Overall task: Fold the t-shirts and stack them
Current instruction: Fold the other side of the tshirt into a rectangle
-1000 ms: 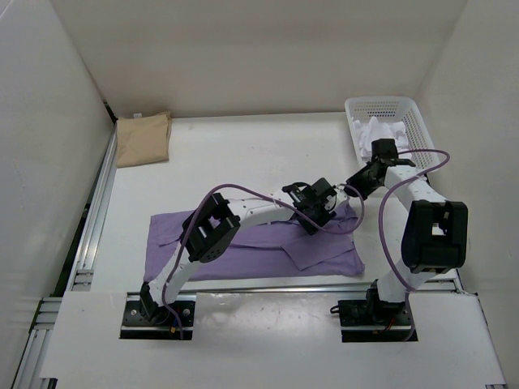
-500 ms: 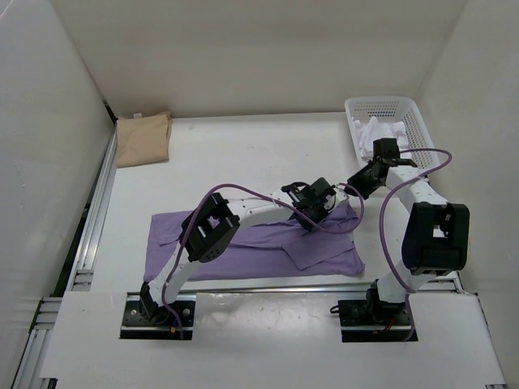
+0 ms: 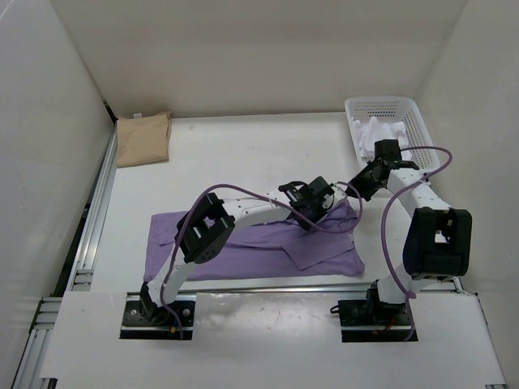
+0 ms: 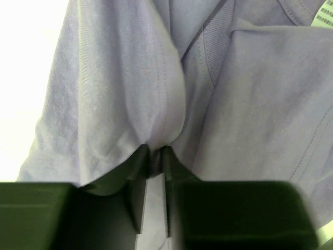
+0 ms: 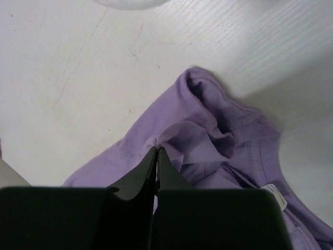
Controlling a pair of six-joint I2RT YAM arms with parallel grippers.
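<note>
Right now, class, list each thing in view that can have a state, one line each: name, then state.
purple shirt: partly folded, pinched at its right end.
tan shirt: folded, at the far left.
white shirt: crumpled in the basket.
basket: upright, holding the white shirt.
left fingers: closed on the purple shirt.
right fingers: closed on the purple shirt.

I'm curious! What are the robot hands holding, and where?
Both pinch the purple shirt: left gripper a raised fold, right gripper a bunched edge.

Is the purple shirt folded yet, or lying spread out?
Partly folded. The purple shirt lies long and flat across the table, folded lengthwise, with a flap doubled over at its right end.
</note>
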